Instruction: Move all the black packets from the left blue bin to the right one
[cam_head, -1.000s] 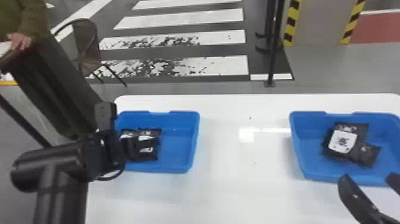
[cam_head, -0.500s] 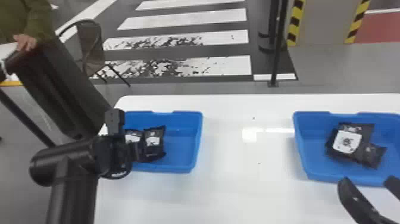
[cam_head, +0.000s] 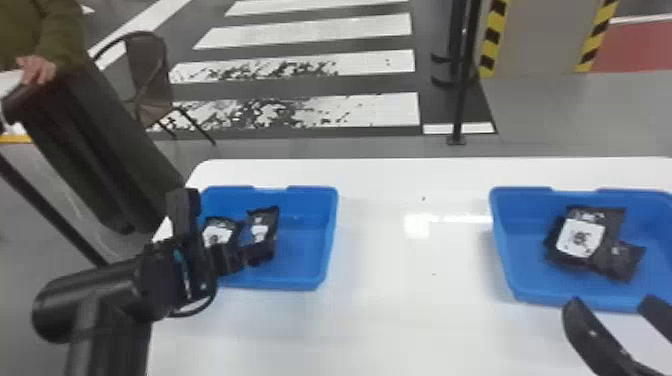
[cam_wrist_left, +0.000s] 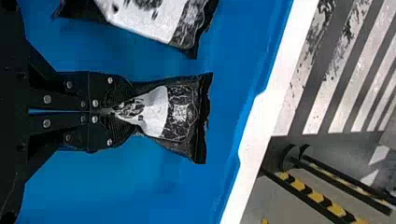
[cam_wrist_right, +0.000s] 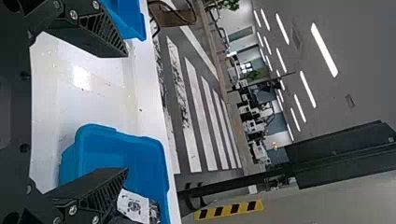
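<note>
Black packet (cam_wrist_left: 182, 112) pinched by left gripper (cam_head: 232, 260), inside left blue bin (cam_head: 327, 240); bin floor exposed between it and far and right walls. Second packet (cam_head: 219, 236) just beside, on its left. Right gripper (cam_head: 612, 304) spread at near rim of right blue bin (cam_head: 505, 250). Bins set well apart on white table (cam_head: 415, 320). Count: two bins; two packets left, at least two seen right, overlapped.
</note>
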